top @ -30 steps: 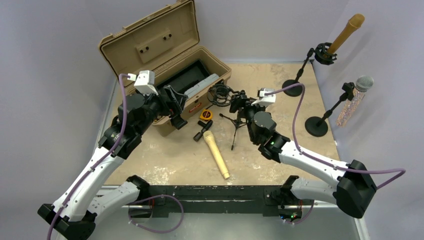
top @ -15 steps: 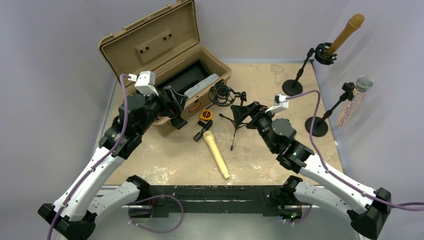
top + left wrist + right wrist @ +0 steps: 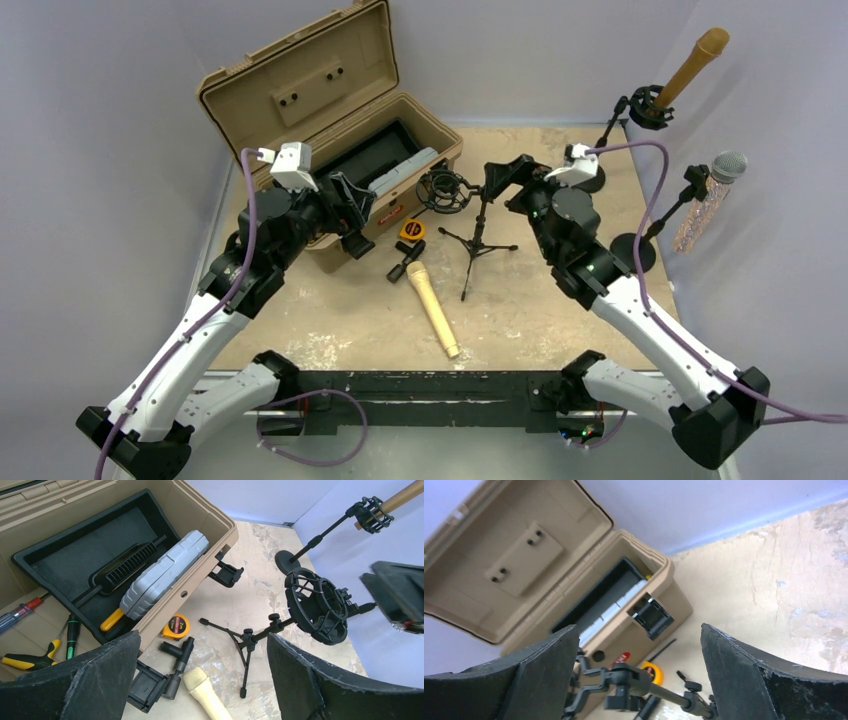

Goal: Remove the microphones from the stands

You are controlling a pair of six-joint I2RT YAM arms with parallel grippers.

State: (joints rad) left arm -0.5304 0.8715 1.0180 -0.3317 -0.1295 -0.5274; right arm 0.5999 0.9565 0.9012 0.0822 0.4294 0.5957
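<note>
Cream-coloured microphone [image 3: 432, 308] lies flat on the table [image 3: 530, 325] at lower centre of the top view, apart from the small tripod stand [image 3: 478, 240], whose shock mount [image 3: 444, 190] holds nothing. Right gripper [image 3: 505, 178], just right of the mount, gapes wide and empty; left gripper [image 3: 352, 213], at the tan toolbox [image 3: 445, 150] front, likewise.

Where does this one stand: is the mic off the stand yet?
Done: the cream microphone lies on the table, and the shock mount on the tripod stand is empty. In hand: nothing; left tool and right tool are both open. Left: the brown microphone and silver microphone sit on their far stands, if they count.
</note>
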